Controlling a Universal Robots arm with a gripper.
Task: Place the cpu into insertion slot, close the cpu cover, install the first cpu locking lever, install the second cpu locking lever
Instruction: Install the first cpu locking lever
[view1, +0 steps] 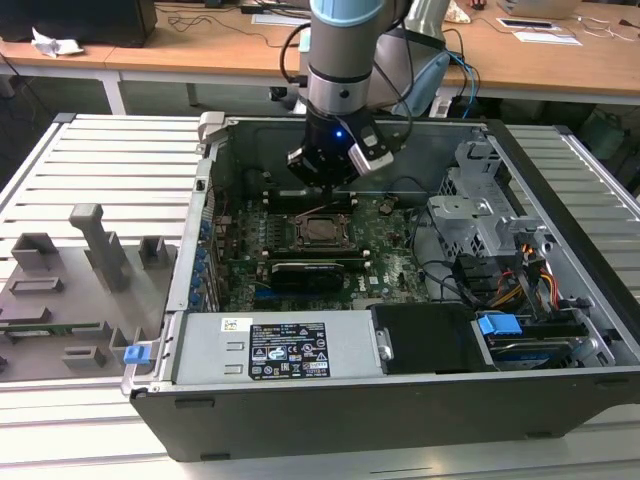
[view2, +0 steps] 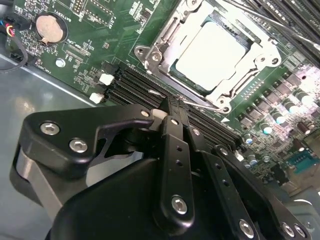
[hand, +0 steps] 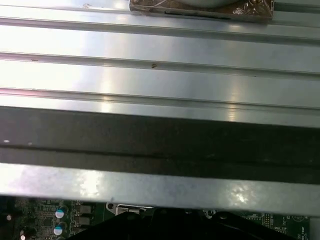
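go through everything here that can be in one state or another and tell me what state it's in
cpu: seated flat in the socket.
cpu cover: closed down around the cpu.
gripper: fingers shut, holding nothing, close to the socket's edge.
computer case: lying on its side, side panel off, motherboard exposed.
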